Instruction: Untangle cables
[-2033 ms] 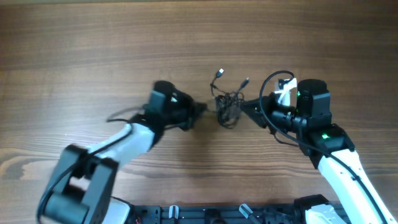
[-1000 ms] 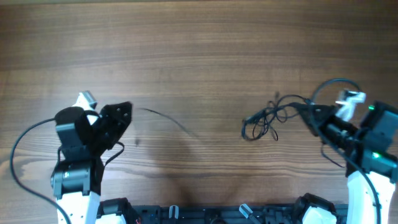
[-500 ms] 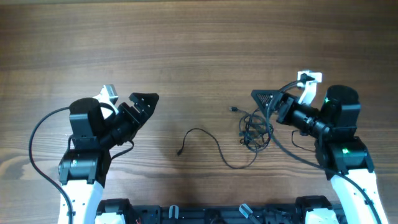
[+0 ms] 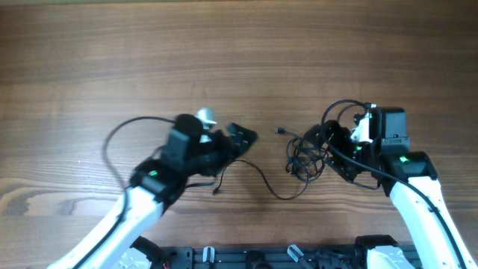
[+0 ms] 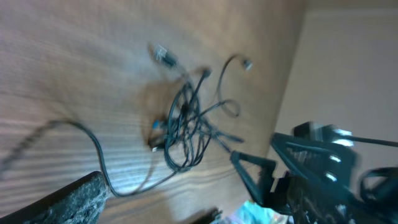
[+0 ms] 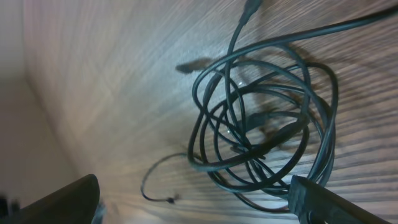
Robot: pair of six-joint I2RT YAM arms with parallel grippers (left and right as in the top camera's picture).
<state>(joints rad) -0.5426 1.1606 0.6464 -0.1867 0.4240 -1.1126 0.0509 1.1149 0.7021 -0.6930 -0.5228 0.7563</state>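
The cables (image 4: 305, 155) lie tangled on the worktop (image 4: 224, 52), right in front of the right hand (image 4: 320, 143), which is spread wide and holds nothing. One cord (image 4: 263, 178) runs out of the tangle and ends below the left hand (image 4: 240, 140), which is also wide and empty.

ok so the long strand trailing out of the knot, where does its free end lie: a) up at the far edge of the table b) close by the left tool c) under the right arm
b: the strand curves away from the tangle and its plug end stops close by the left tool.
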